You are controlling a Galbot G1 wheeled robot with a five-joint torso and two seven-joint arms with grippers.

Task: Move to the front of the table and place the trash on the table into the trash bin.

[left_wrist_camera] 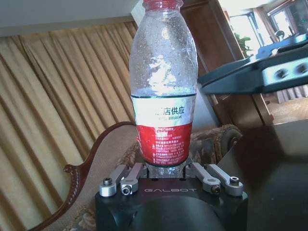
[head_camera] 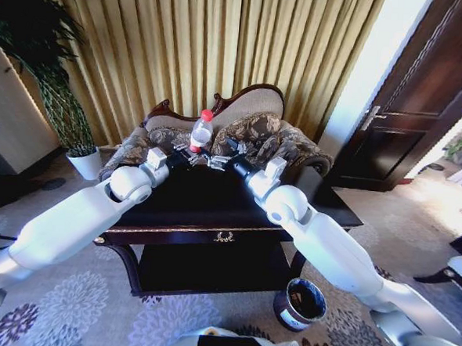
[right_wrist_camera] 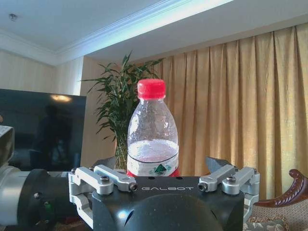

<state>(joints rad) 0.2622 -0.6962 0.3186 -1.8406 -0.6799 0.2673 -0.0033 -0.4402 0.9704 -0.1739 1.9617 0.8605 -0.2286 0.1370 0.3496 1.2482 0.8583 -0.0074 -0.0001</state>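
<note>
Clear plastic bottle with red cap (head_camera: 202,130) is held in the air above the dark glossy bench, left pincer (left_wrist_camera: 166,169) gripping its base, right pincer (right_wrist_camera: 169,168) open beside it; a steady hold would keep it upright.

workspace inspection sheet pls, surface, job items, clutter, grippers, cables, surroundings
surface: dark glossy table, gold-ornamented drawer front.
job's things: clear bottle with red cap, upright in the air above the table; trash bin on the carpet by the right front leg.
clutter: nothing seen.
grippers: left gripper closed around the bottle's base; right gripper open beside the bottle.
cables: nothing seen.
surroundings: carved sofa, gold curtains, potted plant, dark door.
</note>
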